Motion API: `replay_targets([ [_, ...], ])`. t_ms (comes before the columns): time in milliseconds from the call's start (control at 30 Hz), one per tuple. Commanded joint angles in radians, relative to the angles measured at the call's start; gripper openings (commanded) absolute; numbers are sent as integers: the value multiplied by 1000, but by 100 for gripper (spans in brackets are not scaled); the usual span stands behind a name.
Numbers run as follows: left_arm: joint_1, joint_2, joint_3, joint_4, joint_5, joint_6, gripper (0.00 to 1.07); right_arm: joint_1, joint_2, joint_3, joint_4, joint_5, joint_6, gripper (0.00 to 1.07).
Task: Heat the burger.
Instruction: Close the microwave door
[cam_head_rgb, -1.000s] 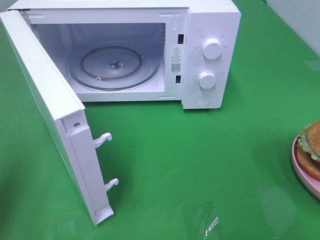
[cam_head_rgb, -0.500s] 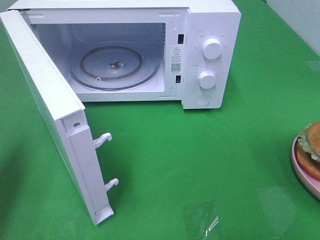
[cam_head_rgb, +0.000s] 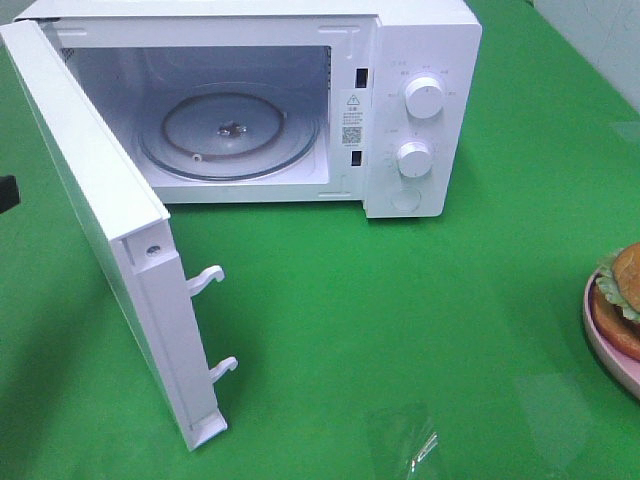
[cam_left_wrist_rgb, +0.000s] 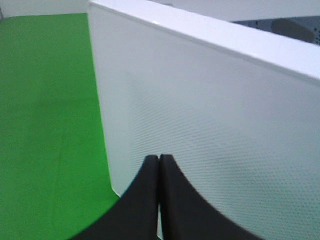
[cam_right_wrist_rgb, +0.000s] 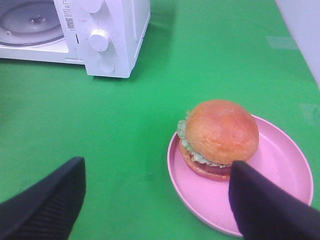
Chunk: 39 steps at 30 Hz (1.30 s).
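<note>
The burger (cam_right_wrist_rgb: 220, 132), with a golden bun and a lettuce edge, sits on a pink plate (cam_right_wrist_rgb: 285, 200) to the right of the microwave (cam_head_rgb: 420, 60). In the exterior view only part of the burger (cam_head_rgb: 626, 285) shows at the right edge. My right gripper (cam_right_wrist_rgb: 156, 167) hovers open a little short of the burger, with nothing between its fingers (cam_right_wrist_rgb: 50, 200). My left gripper (cam_left_wrist_rgb: 159, 161) is shut and empty, just off the outer face of the open microwave door (cam_left_wrist_rgb: 210, 125). The microwave cavity holds only the glass turntable (cam_head_rgb: 228, 132).
The microwave door (cam_head_rgb: 110, 230) stands swung out toward the front left, its two latch hooks (cam_head_rgb: 205, 278) sticking out. Two knobs (cam_head_rgb: 424, 98) sit on the right panel. A green cloth (cam_head_rgb: 400, 330) covers the table. A black bit of the left arm (cam_head_rgb: 8, 192) shows at the left edge.
A black bit of the left arm has come into the exterior view at the left edge, beside the door. The burger, plate and microwave have not moved.
</note>
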Motion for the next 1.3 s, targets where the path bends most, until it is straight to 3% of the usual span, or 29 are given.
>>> replay_targets([
  [33, -58, 53, -32, 15, -31, -7, 0, -3, -28, 3, 6, -9, 0, 75],
  [667, -201, 240, -114, -21, -106, -3, 0, -3, -28, 3, 6, -9, 0, 75],
  [967, -261, 348, -238, -68, -114, 3, 0, -3, -28, 3, 6, -9, 0, 75],
  [1167, -295, 451, -391, -83, -112, 8, 0, -3, -28, 3, 6, -9, 0, 75],
  [1300, -306, 490, -443, -95, -112, 8, 0, -3, -28, 3, 6, -9, 0, 75],
])
